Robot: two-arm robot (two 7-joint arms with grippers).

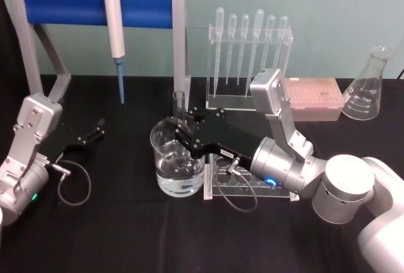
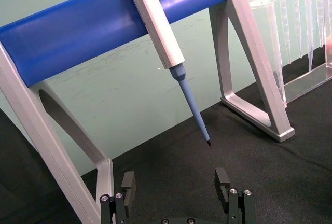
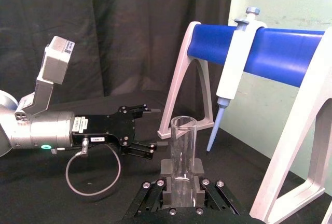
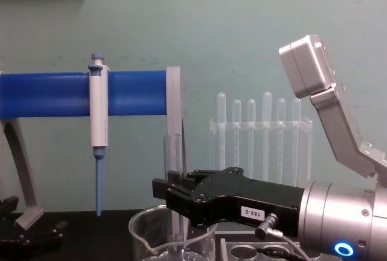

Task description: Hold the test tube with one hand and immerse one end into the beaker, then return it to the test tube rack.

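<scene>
While pinched upright, test tube [image 1: 179, 105]: lower end down inside beaker [image 1: 163, 181], beside test tube rack [image 1: 221, 188].
right hand [image 1: 180, 137]: clamped on test tube, above beaker rim.
left hand [image 2: 175, 182]: spread wide, parked far left on table [image 1: 126, 235].

My right arm [image 1: 344, 191] reaches in from the right across the middle of the surface [image 1: 126, 235], its wrist [image 1: 281, 162] about level and the blue ring on it lit. My right hand [image 1: 178, 135] points leftward, its fingers [image 3: 167, 168] closed on the upright test tube [image 3: 182, 141]. My left arm [image 1: 25, 153] sits low at the left edge. My left hand [image 1: 89, 135] hangs low over the surface with its fingers spread apart.
</scene>
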